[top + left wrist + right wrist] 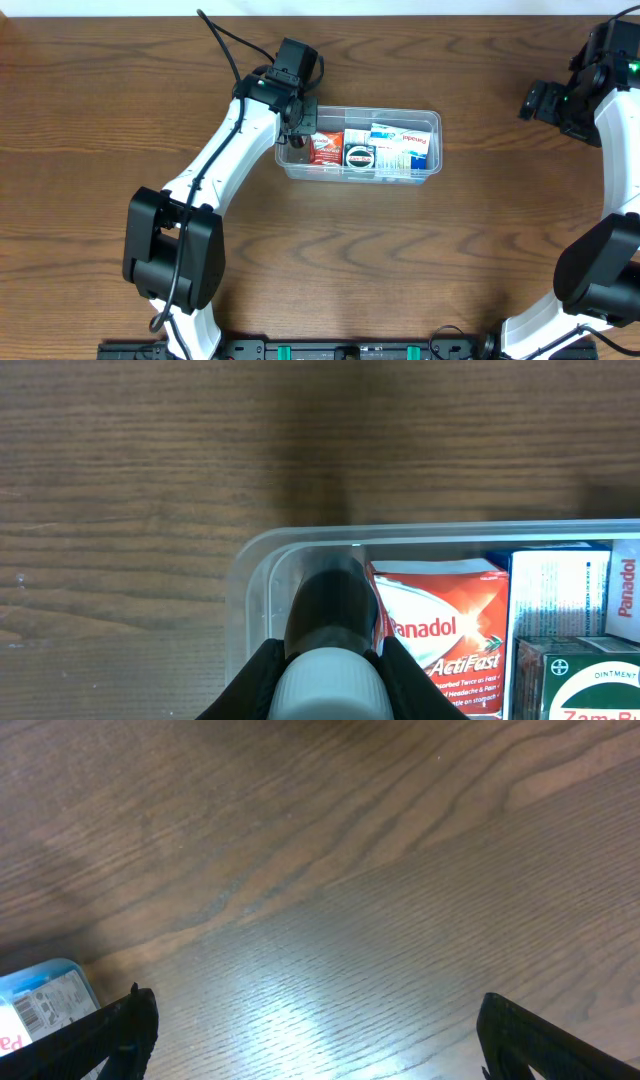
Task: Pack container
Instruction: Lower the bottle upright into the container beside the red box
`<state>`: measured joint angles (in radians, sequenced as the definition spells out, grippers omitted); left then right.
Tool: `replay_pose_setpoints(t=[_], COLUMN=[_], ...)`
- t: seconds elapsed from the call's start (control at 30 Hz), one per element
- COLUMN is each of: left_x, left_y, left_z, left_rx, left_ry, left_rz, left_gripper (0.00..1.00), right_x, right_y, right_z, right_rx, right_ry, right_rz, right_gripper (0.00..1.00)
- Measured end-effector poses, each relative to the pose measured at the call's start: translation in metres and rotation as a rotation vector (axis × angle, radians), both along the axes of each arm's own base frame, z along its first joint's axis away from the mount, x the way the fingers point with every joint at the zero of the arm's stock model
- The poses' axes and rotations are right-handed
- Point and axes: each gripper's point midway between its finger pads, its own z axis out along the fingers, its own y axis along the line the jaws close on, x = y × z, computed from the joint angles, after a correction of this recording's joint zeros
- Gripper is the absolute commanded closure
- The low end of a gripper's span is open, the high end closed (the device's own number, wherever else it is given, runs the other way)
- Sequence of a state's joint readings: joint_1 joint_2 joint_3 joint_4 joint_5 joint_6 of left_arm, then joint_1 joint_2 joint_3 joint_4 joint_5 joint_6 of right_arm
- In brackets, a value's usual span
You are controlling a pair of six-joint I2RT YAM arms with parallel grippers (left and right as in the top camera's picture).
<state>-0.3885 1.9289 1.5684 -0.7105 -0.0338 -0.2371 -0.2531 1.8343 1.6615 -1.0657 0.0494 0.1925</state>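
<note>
1. The clear rectangular plastic container (437, 140) with rounded corners sits mid-way along the brown wooden counter (120, 100), with a red Panadol box (450, 625) inside.
2. The left end effector (330, 685) grips a small dark bottle with a white cap (335, 600) at the container's left end.
3. The right end effector (315, 1020) gapes wide, well apart.

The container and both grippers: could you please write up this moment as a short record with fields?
container: clear, mid-table
contents: red Panadol packet, green Zam-Buk box, blue-white Panadol box
left gripper: shut on white-capped dark bottle, at the container's left end beside that packet
bottle touching bottom: cannot tell
right gripper: open, empty, over bare table far right
</note>
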Motion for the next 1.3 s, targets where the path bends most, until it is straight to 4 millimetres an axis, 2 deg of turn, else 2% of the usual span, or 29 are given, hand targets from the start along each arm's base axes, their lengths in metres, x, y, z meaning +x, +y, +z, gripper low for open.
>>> replay_pose_setpoints(t=[0.53,0.83,0.93,1.07,1.3], left_x=[-0.004,-0.010,-0.010,-0.009,-0.009], left_y=[-0.005,-0.007,-0.007,-0.007,-0.008], left_z=[-0.004,-0.013,-0.013,-0.013,-0.013], left_rx=[0.004,0.011,0.010,0.006,0.006], left_ry=[0.009,0.026,0.025,0.021,0.020], left_rz=[-0.013,-0.022,-0.022,-0.016,-0.018], left_gripper=[0.75,0.74,0.45,0.40,0.40], right_x=[0.000,0.000,0.000,0.000,0.000], right_y=[0.000,0.000,0.000,0.000,0.000], right_z=[0.000,0.000,0.000,0.000,0.000], right_rx=[0.000,0.000,0.000,0.000,0.000], right_ry=[0.000,0.000,0.000,0.000,0.000], right_rz=[0.000,0.000,0.000,0.000,0.000], right_gripper=[0.01,0.01,0.01,0.01,0.01])
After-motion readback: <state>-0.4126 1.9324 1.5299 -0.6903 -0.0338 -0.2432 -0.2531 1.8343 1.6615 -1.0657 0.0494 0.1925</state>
